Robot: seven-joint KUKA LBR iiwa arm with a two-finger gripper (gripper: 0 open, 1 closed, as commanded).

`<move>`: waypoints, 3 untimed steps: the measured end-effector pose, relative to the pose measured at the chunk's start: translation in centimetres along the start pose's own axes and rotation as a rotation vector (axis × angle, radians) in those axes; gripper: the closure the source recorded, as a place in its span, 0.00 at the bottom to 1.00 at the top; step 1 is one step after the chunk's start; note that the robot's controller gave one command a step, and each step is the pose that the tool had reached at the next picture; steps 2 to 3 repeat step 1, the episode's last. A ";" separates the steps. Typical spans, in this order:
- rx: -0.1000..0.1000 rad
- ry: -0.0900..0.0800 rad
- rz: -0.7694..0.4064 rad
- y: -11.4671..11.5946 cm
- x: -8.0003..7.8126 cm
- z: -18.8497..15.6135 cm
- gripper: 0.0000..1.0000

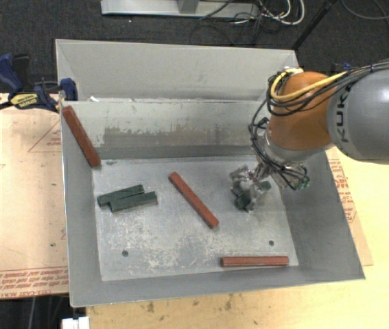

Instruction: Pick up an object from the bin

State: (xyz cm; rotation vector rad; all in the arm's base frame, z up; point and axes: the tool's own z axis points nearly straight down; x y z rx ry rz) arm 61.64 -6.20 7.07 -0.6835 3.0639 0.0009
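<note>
When counted: three red-brown bars, wall bar (81, 137) upper left, centre bar (193, 199) diagonal, edge bar (254, 260) lower right; two green bars (125, 199) left. Gripper (248, 196) just right of centre bar; pincer state undeterminable. Open floor lower left.

Arm (369, 112) from right — tool (249, 192) low

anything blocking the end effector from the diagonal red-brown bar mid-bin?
Nothing visible. The end effector is just to the view's right of the diagonal red-brown bar, with only bare bin floor between them.
</note>
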 end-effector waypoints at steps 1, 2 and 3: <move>0.002 -0.004 -0.026 2.5 -0.6 -15.0 1.00; 0.002 -0.004 -0.026 2.5 -0.6 -15.0 1.00; 0.002 -0.004 -0.026 2.5 -0.6 -15.0 1.00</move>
